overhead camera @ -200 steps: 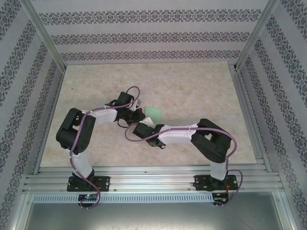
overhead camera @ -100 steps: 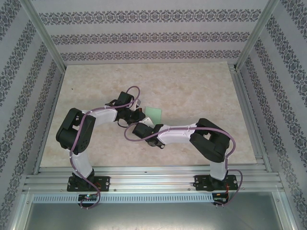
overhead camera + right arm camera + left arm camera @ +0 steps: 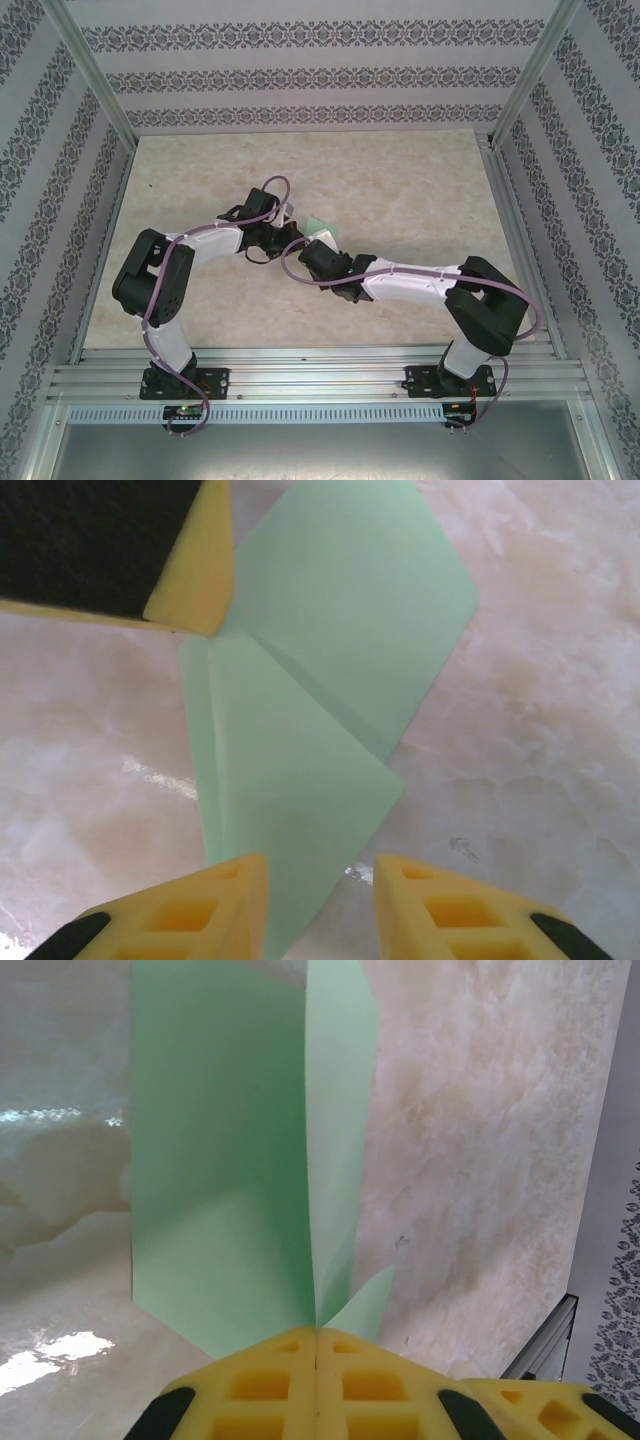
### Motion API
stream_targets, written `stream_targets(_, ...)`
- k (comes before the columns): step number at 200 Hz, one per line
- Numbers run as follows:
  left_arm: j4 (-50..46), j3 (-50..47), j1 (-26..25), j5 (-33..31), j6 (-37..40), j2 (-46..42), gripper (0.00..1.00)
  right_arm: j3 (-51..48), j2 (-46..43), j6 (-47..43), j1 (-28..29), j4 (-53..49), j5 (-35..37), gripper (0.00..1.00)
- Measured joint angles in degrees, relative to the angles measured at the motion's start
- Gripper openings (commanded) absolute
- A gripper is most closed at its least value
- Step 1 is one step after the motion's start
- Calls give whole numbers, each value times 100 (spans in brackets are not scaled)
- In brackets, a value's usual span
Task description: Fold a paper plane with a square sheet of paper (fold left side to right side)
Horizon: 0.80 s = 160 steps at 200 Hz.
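Since a second ago the right arm has drawn back: its elbow has swung toward the counter's right edge and the right gripper [image 3: 318,255] has lifted. The left arm has scarcely shifted. Both arms reach in low from the near edge, forearms almost level, and meet around the middle of the counter [image 3: 420,170]. From above, just a sliver of the mint-green sheet of paper [image 3: 322,228] shows past the two wrists.

The left wrist view tells more. The left gripper [image 3: 317,1345] has its jaws closed tight on the sheet's near corner, and the paper spreads away from the pinch in two panels either side of a sharp crease.

From the right wrist, the right gripper's jaws stand parted, with the folded sheet's near point lying between the yellow fingertips [image 3: 230,900] and a gap showing beside the right one. At the top left, the left gripper's yellow finger [image 3: 190,570] meets the paper's far end.
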Motion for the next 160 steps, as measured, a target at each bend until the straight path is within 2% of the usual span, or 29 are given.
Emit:
stream_targets(56,-70,83,-33,-20,-35,0,4,302,629,-2,76,-9,-39,34)
stream_targets(113,-133,90,-33,-22,-33,0,4,431,933,2,103,-96,13,28)
stream_targets(160,-146,138,-33,-22,-35,0,4,433,981,17,114,-221,105,14)
